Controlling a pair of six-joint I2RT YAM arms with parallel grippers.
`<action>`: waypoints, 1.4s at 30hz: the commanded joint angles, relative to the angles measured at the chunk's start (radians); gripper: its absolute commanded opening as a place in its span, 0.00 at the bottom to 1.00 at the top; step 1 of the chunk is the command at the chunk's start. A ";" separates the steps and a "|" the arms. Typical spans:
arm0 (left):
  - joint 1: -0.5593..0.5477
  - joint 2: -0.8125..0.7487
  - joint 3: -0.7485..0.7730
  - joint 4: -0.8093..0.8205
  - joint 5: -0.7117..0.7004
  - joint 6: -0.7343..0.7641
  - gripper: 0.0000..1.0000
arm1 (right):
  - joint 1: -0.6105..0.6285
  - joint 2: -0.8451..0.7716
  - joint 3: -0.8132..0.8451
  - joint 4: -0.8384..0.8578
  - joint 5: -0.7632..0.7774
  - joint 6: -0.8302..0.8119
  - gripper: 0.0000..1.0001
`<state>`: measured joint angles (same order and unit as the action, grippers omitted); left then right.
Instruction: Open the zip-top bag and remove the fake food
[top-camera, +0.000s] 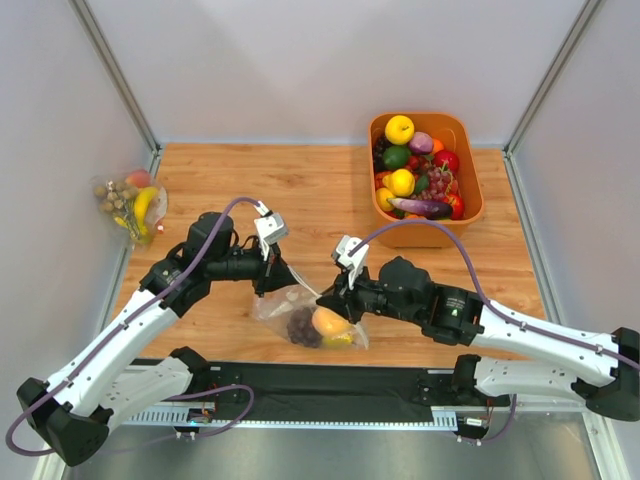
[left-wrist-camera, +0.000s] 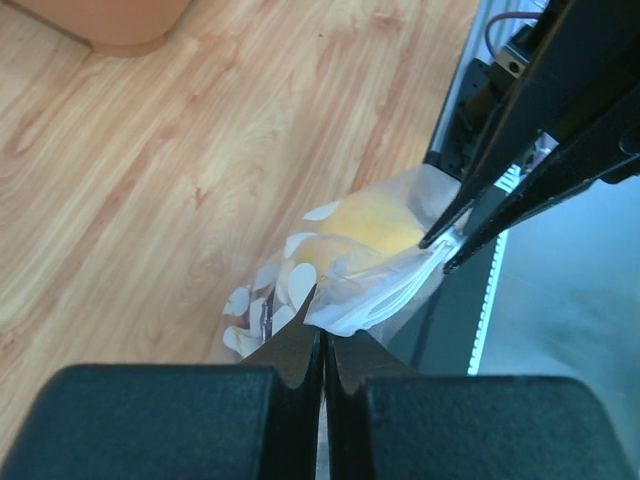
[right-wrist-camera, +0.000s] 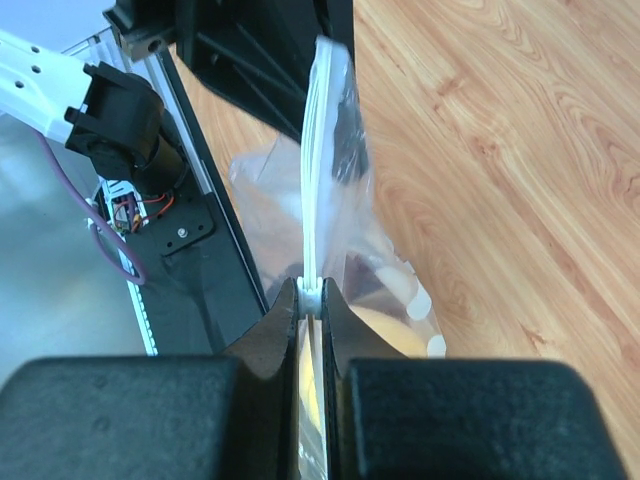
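The left gripper (left-wrist-camera: 322, 335) is clenched on a fold of the zip-top bag (left-wrist-camera: 372, 292) at one end of its top edge. The right gripper (right-wrist-camera: 311, 296) is clamped on the white zip strip (right-wrist-camera: 312, 170) partway along. Between the two grips the strip runs taut and on edge.

The zip-top bag (top-camera: 272, 306) hangs below both grippers, between the two arms and close to the near edge of the table (top-camera: 300, 190). Its lower part sags toward the wood. Inside it you see the orange-yellow fruit (top-camera: 330, 321), the grapes (top-camera: 302, 327) and the small yellow fruit (top-camera: 345, 340), bunched at the bottom.

Note the black rail (top-camera: 330, 380) just beside the bag on the near side. The left wrist view shows the right gripper (left-wrist-camera: 446, 248) close ahead of the left fingers.

The orange tub (top-camera: 472, 175) of mixed fruit stands at the far right, well apart from the bag. A second clear bag (top-camera: 130, 203) lies against the left wall. Open wood lies between the grippers and the far wall. Walls close the table on the left, right and far sides.
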<state>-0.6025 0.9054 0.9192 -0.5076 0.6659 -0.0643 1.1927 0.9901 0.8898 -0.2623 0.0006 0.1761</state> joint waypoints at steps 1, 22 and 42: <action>0.032 -0.013 0.035 0.004 -0.143 0.020 0.00 | 0.027 -0.047 -0.014 -0.038 -0.004 0.029 0.00; 0.224 -0.031 0.030 -0.009 -0.344 -0.040 0.00 | 0.125 -0.169 -0.126 -0.153 0.148 0.135 0.00; 0.264 -0.069 0.000 0.095 0.038 -0.009 0.00 | 0.173 -0.194 0.013 -0.265 0.228 0.146 0.46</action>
<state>-0.3470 0.8467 0.9165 -0.5087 0.5415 -0.1001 1.3567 0.7990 0.7967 -0.5049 0.2016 0.3401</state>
